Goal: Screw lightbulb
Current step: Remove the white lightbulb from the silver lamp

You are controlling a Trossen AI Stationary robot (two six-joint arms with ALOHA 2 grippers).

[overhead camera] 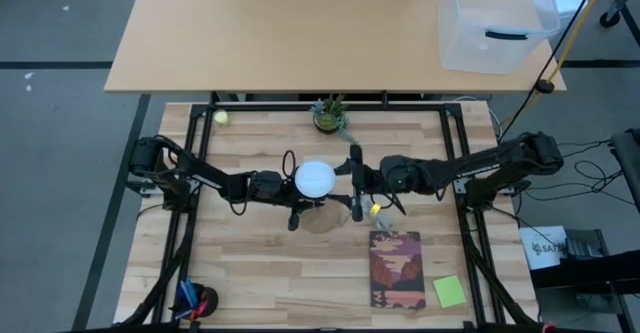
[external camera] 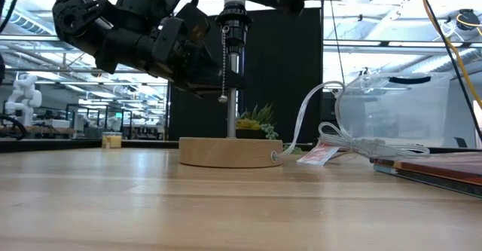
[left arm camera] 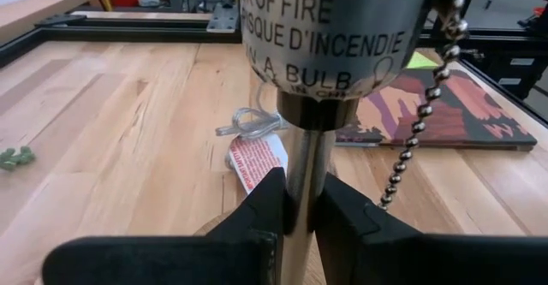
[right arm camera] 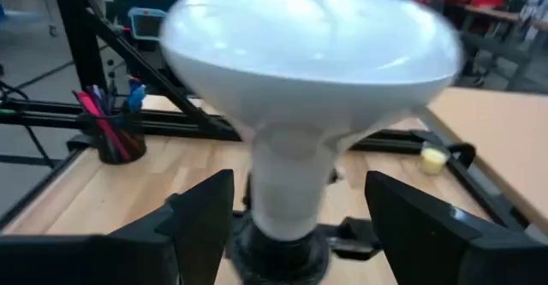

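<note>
The white lightbulb [overhead camera: 314,179] stands globe-up in the black socket [left arm camera: 334,28] of a small lamp, on a metal stem [external camera: 235,93] above a round wooden base [external camera: 230,151]. A bead pull chain [left arm camera: 419,122] hangs from the socket. My left gripper [left arm camera: 300,195] comes from the table's left and is shut on the stem below the socket. My right gripper [right arm camera: 300,208] comes from the table's right. It is open, with one finger on each side of the bulb's pale neck [right arm camera: 287,182] and a gap showing on both sides. My left gripper pinches the lamp's metal stem [left arm camera: 301,161] between its two fingers, just under the socket. The fingers come level from the table's left and lie across the upright stem. The lamp stands upright with its wooden base on the table.
A white cord with a red-and-white tag [left arm camera: 255,158] lies by the base. A book [overhead camera: 396,268] and a green note [overhead camera: 449,291] lie near right. A pen cup [overhead camera: 195,301] stands near left. A small plant [overhead camera: 330,113] and a small jar of something yellow sit at the far edge.
</note>
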